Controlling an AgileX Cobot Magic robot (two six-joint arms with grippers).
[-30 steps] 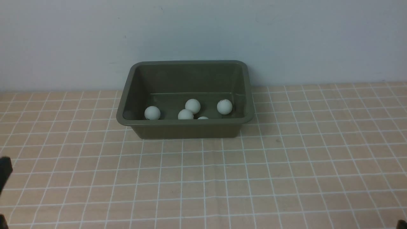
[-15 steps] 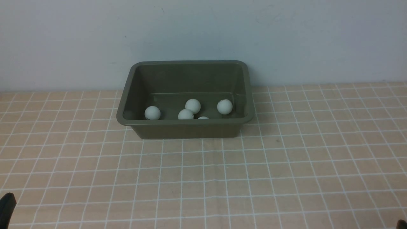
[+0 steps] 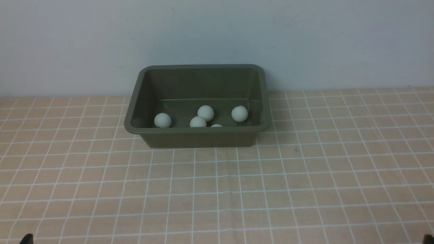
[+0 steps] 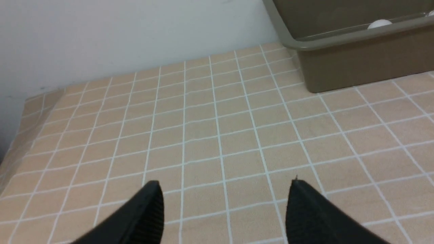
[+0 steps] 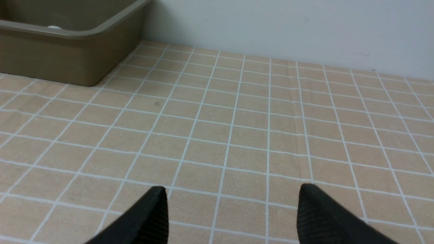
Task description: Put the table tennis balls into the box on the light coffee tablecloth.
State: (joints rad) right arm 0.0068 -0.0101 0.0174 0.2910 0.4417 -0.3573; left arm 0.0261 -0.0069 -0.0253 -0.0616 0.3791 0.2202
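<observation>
All five table tennis balls lie inside the box, resting on its floor toward the near wall. One sits toward the left, two touch or nearly touch near the middle, one stands apart on the right, and the fifth shows only as a white sliver behind the near rim. The olive-green box stands on the light coffee tablecloth close to the pale back wall. No ball is visible on the cloth in any view.

The balls and the box have not shifted over the last second. What has changed is the left arm: a second ago a dark part of it stood at the left edge of the front view, half a second ago it had sunk toward the bottom corner, and now only a dark tip remains at the very bottom edge. The arm is coming down toward the table.

In the left wrist view the left gripper has its jaws wide apart with nothing between them, over bare cloth, with a corner of the box and a ball's top off to one side. The right gripper likewise has its jaws apart and empty, low over the surface, well away from the box.

I judge the task to be finished: every ball is in, both arms are empty, and the left arm's lowering looks like a return to rest.
</observation>
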